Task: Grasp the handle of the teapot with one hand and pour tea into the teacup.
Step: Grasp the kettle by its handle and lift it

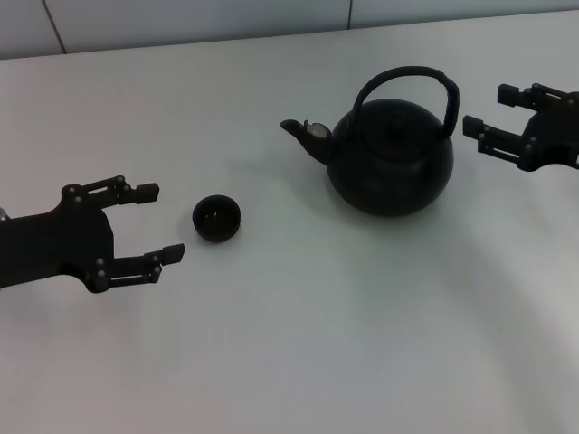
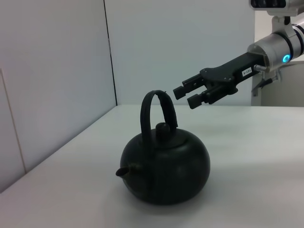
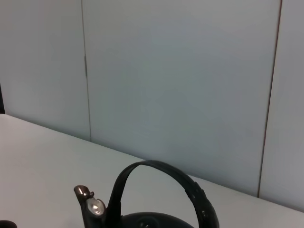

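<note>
Teapot [image 1: 391,158] upright on the white surface [image 1: 317,344], spout pointing toward the teacup [image 1: 217,218]; handle [image 1: 407,80] arched over the lid, free of any grip. In the right wrist view only the handle's arch [image 3: 164,180], the spout tip and a sliver of the lid show — the body is cut off at the frame edge. In the left wrist view the whole teapot [image 2: 164,164] is seen side-on, its handle [image 2: 159,111] narrow from this angle; the teacup does not appear there.

Teacup sits on the surface well apart from the teapot, on the spout side. Its contents are too dark to make out.

Right pincer [image 1: 488,113] is near the teapot on the side away from the spout, fingers partly open, holding nothing, not touching the handle. The left wrist view shows it [image 2: 190,95] level with the handle's top, just beside it.

Left pincer [image 1: 158,221] is beside the teacup on the side away from the teapot — fingers wide apart, empty, its arm partly cut off at the frame edge.

Pale wall panels [image 3: 180,85] behind the surface.
</note>
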Controlling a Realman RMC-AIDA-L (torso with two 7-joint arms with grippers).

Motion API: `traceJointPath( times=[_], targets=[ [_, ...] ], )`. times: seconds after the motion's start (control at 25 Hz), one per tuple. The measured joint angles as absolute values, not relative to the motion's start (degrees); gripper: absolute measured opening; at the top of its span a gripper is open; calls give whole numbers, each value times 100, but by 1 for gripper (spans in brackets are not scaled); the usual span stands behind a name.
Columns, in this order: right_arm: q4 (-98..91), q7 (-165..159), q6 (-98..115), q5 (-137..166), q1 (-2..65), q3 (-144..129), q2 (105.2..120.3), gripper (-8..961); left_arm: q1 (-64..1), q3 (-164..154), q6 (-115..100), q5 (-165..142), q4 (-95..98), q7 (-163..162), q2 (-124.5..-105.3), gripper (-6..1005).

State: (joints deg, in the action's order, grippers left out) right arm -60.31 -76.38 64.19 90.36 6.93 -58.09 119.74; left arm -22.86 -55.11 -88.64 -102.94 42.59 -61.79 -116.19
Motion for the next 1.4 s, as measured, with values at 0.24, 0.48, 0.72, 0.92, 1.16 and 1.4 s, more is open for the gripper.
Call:
traceJointPath(
  times=[0.24,0.48,0.72,0.92,1.16,1.4],
  targets=[
    [-5753,-7582,6289,9024,921,-5806,11968,621,-2310,-5511,-8826,-10400,4266,-6179,-11629,806],
    [-5468,-7576,6023,8952,1170,-5804,11955,620,-2312,-5504,-8762,-10406,4271,-6179,-11634,806],
    [-5368,-7576,5939,8879,1229,-5809,11957,619,-2325,-5502,-8701,-10407,4281,-6179,-11644,806],
    [-5235,-7576,5776,8657,1244,-5810,11960,618,-2332,-5502,-8640,-10407,4281,-6179,-11655,806],
    [-5172,-7567,5616,8603,1256,-5808,11965,617,-2355,-5510,-8636,-10415,4281,-6179,-11656,806],
    [-4819,-7564,5586,8602,1483,-5758,11943,617,-2376,-5511,-8635,-10416,4290,-6179,-11661,806]
  ],
)
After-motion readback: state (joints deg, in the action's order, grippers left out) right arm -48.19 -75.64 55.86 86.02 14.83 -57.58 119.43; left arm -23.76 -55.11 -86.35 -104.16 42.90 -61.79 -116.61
